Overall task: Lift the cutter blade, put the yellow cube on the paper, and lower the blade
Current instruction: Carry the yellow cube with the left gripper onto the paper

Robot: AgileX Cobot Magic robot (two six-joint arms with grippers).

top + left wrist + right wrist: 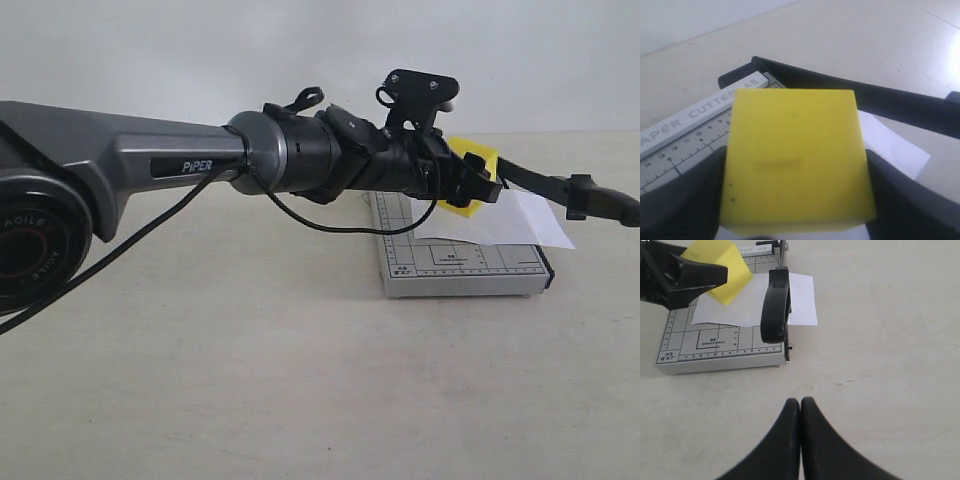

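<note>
My left gripper (475, 183) is shut on the yellow cube (475, 155), holding it tilted in the air over the white paper (505, 225). In the left wrist view the yellow cube (795, 160) fills the frame between the two dark fingers (680, 200). The paper lies on the grey gridded cutter base (460, 268) and overhangs its right side. The black cutter blade (545, 183) stands raised, its handle (600, 200) out to the right. My right gripper (800, 402) is shut and empty above bare table, short of the blade handle (776, 305). It is out of the exterior view.
The left arm's grey body (130, 160) and its cable (300, 215) span the left half of the exterior view above the beige table (300, 380). A pale wall stands behind.
</note>
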